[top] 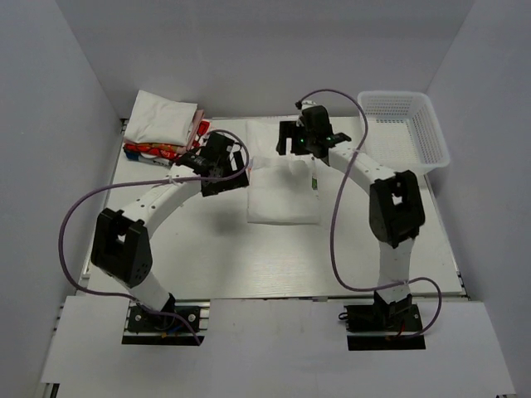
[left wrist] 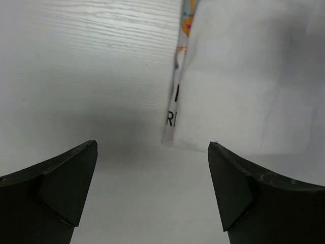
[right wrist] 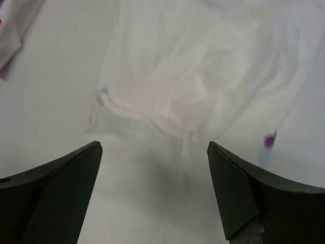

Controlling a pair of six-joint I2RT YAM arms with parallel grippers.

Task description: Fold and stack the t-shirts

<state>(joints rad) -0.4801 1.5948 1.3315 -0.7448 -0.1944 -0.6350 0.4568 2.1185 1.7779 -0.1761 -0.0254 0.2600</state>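
Note:
A white t-shirt (top: 282, 195) lies partly folded into a rectangle at the middle of the table. A stack of folded t-shirts (top: 162, 123), white on top with a red patterned one beneath, sits at the back left. My left gripper (top: 226, 172) hovers open just left of the shirt's upper left corner. In the left wrist view the shirt (left wrist: 244, 76) shows a printed edge ahead and to the right of the open gripper (left wrist: 152, 152). My right gripper (top: 297, 145) is open above the shirt's far edge. Rumpled white cloth (right wrist: 172, 86) lies under and beyond that gripper (right wrist: 155, 150).
A white plastic mesh basket (top: 404, 124) stands at the back right corner. White walls enclose the table on three sides. A bit of another cloth (right wrist: 10, 25) shows at the top left of the right wrist view.

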